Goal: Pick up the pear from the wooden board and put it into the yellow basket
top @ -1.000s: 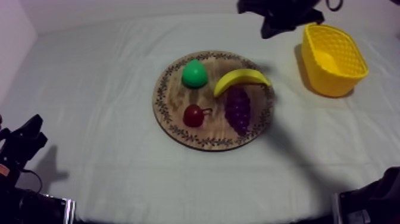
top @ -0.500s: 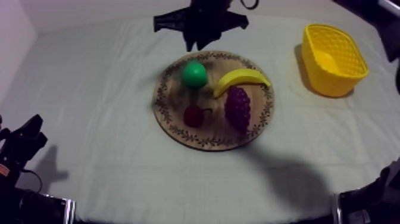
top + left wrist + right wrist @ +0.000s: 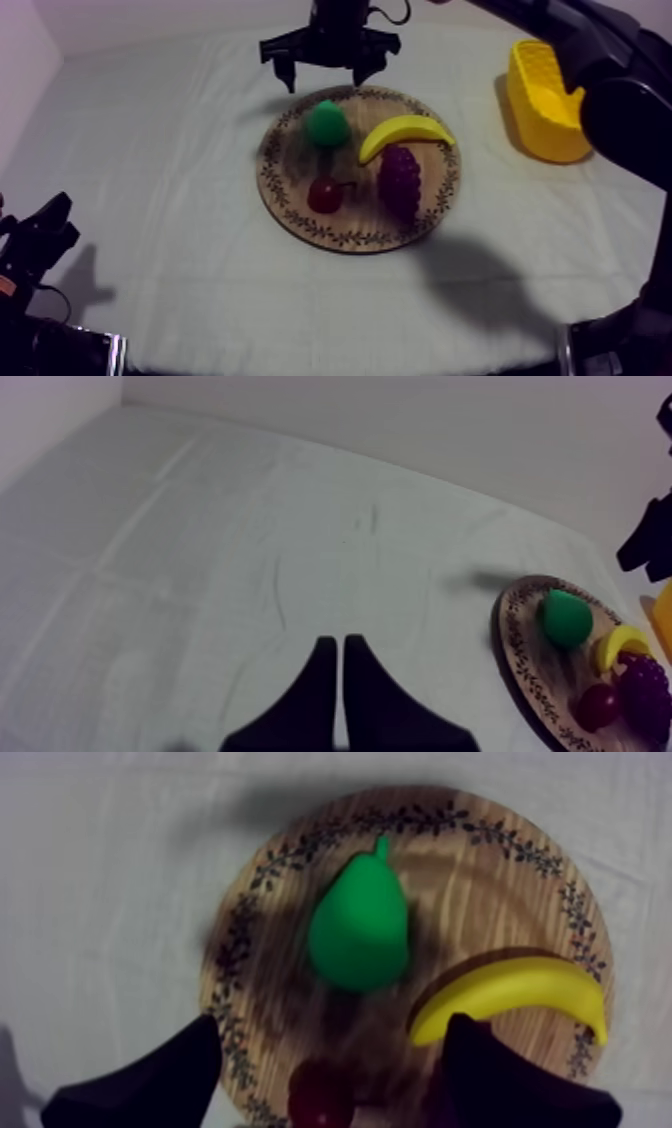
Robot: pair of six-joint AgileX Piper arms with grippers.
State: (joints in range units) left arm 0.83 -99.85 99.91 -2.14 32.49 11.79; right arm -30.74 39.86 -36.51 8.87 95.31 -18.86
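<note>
Now my right arm hangs over the board's far rim, jaws wide and empty near the pear, swung over from the yellow basket.

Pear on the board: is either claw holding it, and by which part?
Nothing is held. The right gripper hangs open by the pear; the left gripper is shut, empty.
</note>
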